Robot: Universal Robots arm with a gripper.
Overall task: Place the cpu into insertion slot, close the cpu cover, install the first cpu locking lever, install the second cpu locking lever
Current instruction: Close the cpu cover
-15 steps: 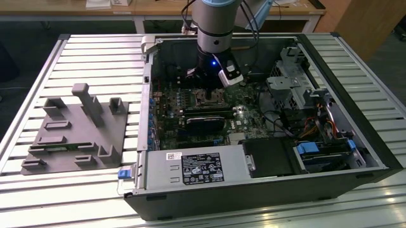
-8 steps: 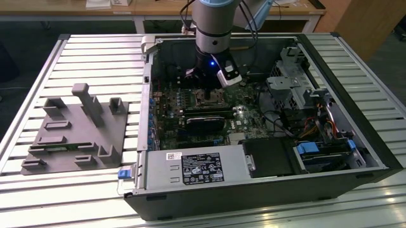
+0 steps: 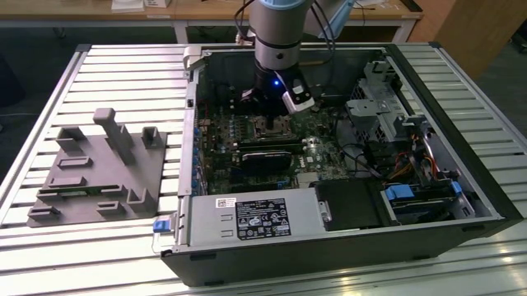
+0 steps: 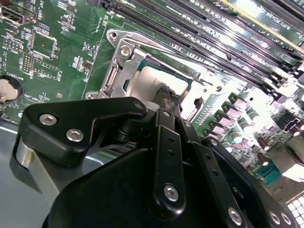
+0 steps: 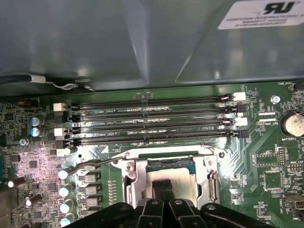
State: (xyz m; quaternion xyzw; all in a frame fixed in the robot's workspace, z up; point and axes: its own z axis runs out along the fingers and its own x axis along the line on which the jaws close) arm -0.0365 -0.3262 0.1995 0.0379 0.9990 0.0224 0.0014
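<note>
In both wrist views the cpu [image 5: 176, 179] [image 4: 153, 78] lies flat in the insertion slot [image 5: 207, 153], its dull silver top showing. The cpu cover [image 5: 132, 187] [image 4: 124, 58] appears to lie down around it as a silvery frame. My gripper [image 5: 164, 187] [image 4: 167, 97] is shut, its black fingertips together and at or just above the chip's top, with nothing between them. A thin wire locking lever [image 5: 97, 163] runs out from one corner of the socket and appears unlatched. In the exterior view my gripper [image 3: 270, 126] reaches down into the open computer case over the motherboard.
Long black memory slots [image 5: 152, 118] run beside the socket, and a row of capacitors [image 5: 66, 190] stands close to it. A black graphics card [image 3: 265, 157], a power supply [image 3: 247, 219] and drive bays [image 3: 411, 197] crowd the case. A grey fixture [image 3: 99, 166] sits outside, at the exterior view's left.
</note>
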